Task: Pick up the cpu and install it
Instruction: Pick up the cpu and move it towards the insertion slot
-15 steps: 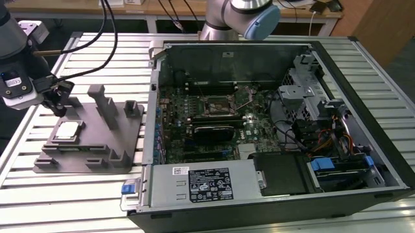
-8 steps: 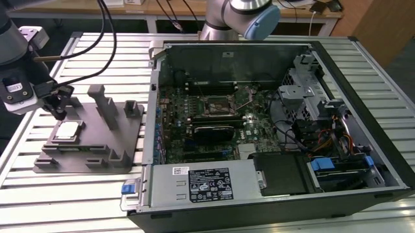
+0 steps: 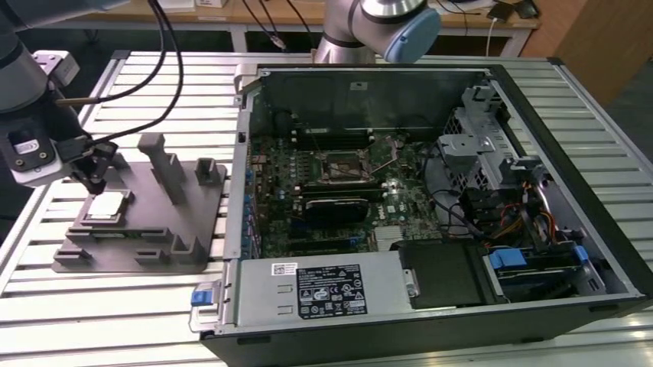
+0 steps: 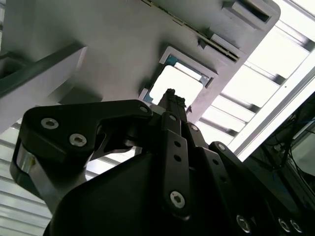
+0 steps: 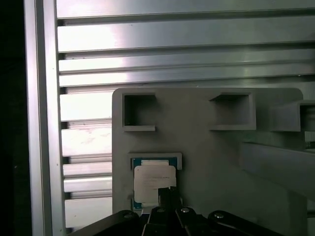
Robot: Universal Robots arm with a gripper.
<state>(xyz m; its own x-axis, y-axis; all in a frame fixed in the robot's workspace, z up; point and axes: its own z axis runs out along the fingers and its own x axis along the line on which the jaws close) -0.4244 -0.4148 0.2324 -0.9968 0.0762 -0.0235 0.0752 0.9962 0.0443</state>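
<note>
Hovering over the cpu [image 3: 105,206] on the left-hand fixture [image 3: 199,210], the gripper [image 3: 97,183] has fingers together, empty; pickup step, and grasping needs them parted, I'd say.

Robotics lab, slatted aluminium table [image 3: 102,306], opened computer case [image 3: 357,92] (workbench [image 3: 133,21] behind)

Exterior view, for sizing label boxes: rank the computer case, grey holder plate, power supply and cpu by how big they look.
1. computer case
2. grey holder plate
3. power supply, somewhat smaller than the plate
4. cpu, by far the smallest
</note>
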